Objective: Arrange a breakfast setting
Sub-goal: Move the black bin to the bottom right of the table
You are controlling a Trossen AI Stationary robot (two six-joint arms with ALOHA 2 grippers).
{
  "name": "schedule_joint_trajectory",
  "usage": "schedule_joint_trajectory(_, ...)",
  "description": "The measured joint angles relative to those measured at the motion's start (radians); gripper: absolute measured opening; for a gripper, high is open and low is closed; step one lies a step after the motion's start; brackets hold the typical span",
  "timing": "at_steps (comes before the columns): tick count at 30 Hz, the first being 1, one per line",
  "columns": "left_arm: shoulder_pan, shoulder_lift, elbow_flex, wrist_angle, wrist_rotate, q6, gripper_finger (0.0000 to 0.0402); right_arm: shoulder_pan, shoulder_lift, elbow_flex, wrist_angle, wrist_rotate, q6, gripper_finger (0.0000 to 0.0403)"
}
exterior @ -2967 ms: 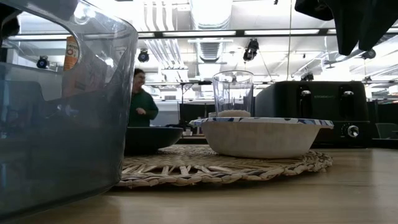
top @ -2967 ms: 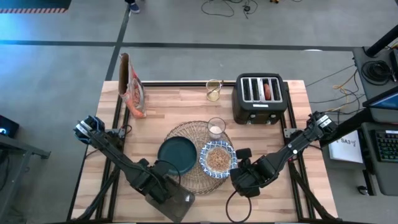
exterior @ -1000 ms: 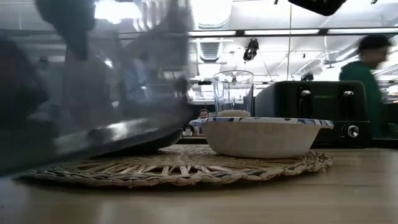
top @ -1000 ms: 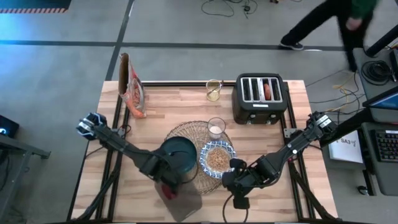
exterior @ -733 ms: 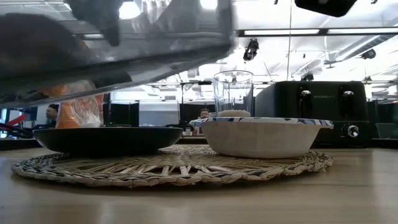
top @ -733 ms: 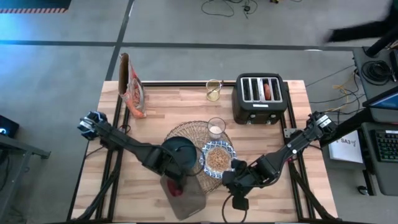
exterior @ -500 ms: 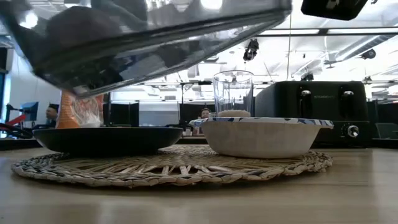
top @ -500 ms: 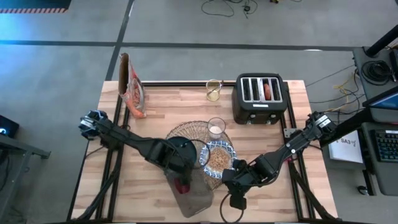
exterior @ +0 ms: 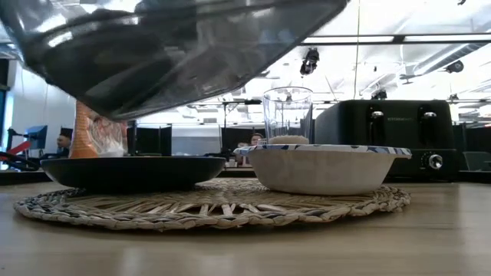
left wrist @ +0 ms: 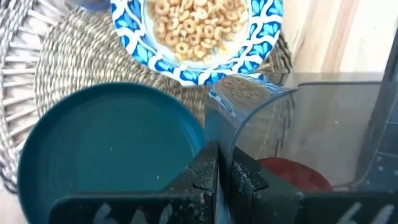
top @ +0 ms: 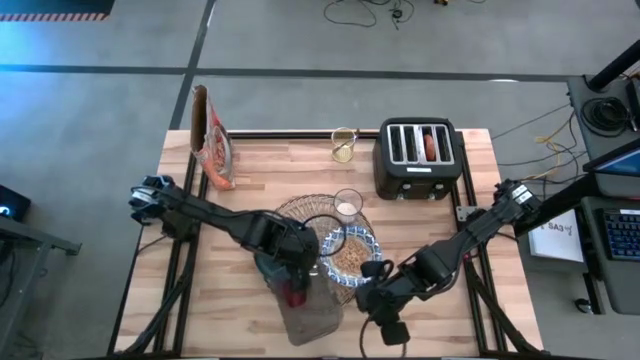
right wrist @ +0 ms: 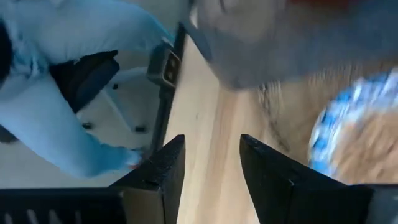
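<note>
In the low view the clear container (exterior: 169, 46) is cut off by the top edge. From above it hides much of the dark teal plate (top: 268, 262). The right wrist view blurs the patterned bowl (right wrist: 360, 134). No spoon can be made out.

We see a pale wooden table (top: 440, 220) with a smooth, visibly grained top. At the frame's centre lies a rough woven straw placemat (exterior: 222, 208), carrying a smooth, softly glossy teal plate (left wrist: 109, 149) and a glazed blue-and-white bowl (left wrist: 199, 37). Above it hangs a clear, shiny plastic container (left wrist: 311, 137). At upper right stands a black toaster (top: 417, 157) with a satin finish.
</note>
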Motion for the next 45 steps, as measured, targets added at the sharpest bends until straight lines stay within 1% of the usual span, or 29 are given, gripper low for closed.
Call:
schedule_joint_trajectory(4,0.019,0.0,0.0,0.041,0.026,0.053,0.0,0.0,0.0,0.035,0.003,0.02,-0.226,0.013)
schedule_joint_trajectory(6,0.027,0.0,0.0,0.071,0.046,0.079,0.0,0.0,0.0,0.039,0.024,0.034,-0.281,0.0124)
schedule_joint_trajectory(10,0.038,0.006,0.0,0.089,0.061,0.097,0.0,-0.005,0.0,0.041,0.058,0.069,-0.281,0.0116)
schedule_joint_trajectory(16,0.046,0.018,0.0,0.123,0.079,0.128,0.0,-0.009,0.001,0.041,0.076,0.069,-0.281,0.0114)
schedule_joint_trajectory(23,0.069,0.024,-0.001,0.203,0.105,0.169,0.0,-0.009,0.001,0.041,0.076,0.064,-0.31,0.0111)
schedule_joint_trajectory(27,0.08,0.024,-0.001,0.235,0.123,0.183,0.0,-0.009,0.001,0.041,0.079,0.035,-0.365,0.0114)
schedule_joint_trajectory(34,0.092,0.024,-0.001,0.297,0.163,0.213,0.0,-0.009,0.001,0.041,0.104,0.035,-0.477,0.011)
schedule_joint_trajectory(40,0.096,0.026,-0.001,0.298,0.188,0.238,0.0,-0.009,0.002,0.041,0.126,0.035,-0.563,0.0109)
schedule_joint_trajectory(45,0.096,0.026,-0.001,0.337,0.259,0.254,0.0,-0.009,0.002,0.041,0.127,0.035,-0.66,0.0109)
